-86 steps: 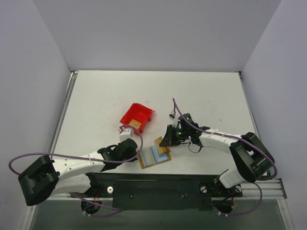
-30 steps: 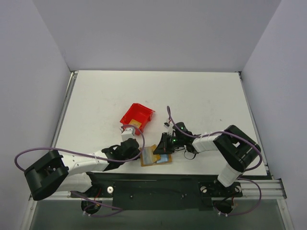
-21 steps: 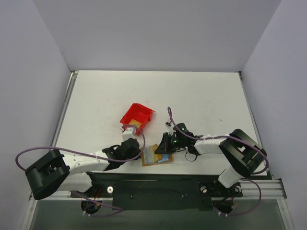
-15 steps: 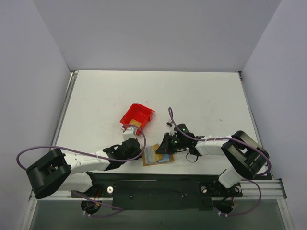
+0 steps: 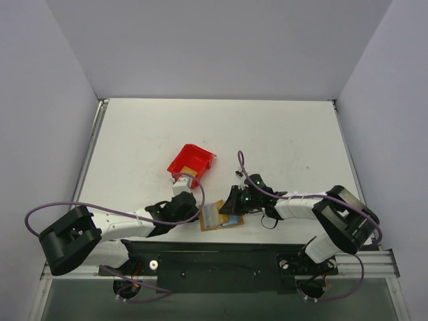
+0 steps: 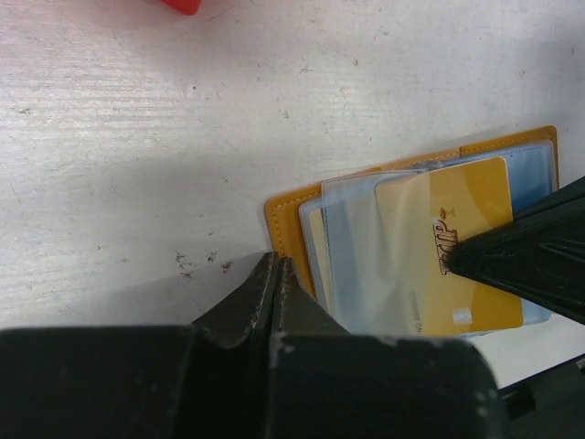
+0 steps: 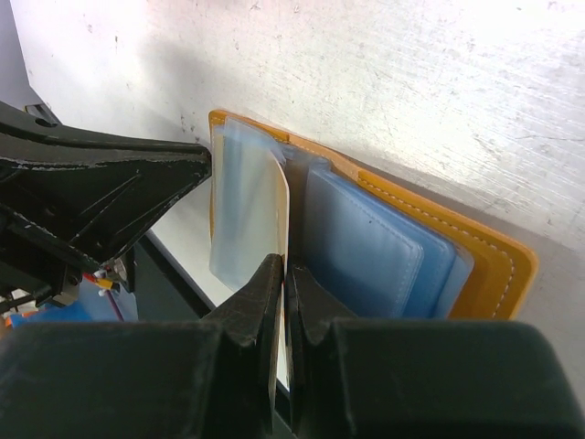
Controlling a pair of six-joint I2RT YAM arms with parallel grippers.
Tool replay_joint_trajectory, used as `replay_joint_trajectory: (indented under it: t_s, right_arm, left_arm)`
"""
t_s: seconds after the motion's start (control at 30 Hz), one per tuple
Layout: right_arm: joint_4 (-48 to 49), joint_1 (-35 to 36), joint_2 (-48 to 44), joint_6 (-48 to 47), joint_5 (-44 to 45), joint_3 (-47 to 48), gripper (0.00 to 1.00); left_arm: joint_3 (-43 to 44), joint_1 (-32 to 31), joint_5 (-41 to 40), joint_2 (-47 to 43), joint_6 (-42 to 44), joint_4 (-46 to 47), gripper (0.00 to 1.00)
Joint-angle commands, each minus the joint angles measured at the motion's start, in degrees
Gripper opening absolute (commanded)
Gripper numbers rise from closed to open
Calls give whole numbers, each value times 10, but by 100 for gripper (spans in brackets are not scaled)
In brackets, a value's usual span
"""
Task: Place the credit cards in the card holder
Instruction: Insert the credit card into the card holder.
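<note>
Right gripper [image 7: 281, 267] pinches credit card [image 6: 466, 210], partly inside card holder [image 6: 288, 215] sleeve ahead. Left gripper [image 6: 276, 267] fully closed, tips at holder edge.

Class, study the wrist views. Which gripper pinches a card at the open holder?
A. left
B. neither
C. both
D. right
D: the card's thin edge sits between the fingers of the right gripper over the holder, while the left gripper is shut beside the holder's edge with no card in it.
</note>
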Motion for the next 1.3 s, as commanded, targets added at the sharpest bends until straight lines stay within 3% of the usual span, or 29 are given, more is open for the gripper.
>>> replay_joint_trajectory:
  t_s: [0.0,0.7,1.27]
  right_arm:
    - [-30,2,-13,-6,62,-12,0]
    - [-7,6,-12,28,97,-36,0]
    - [79,41,64,47,42,-12,0]
  left_arm:
    - [2,-5,44,16,8,-22,0]
    - [-6,-4,46,15,9,-18,0]
    - [-2,-5,51,27,10,-11,0]
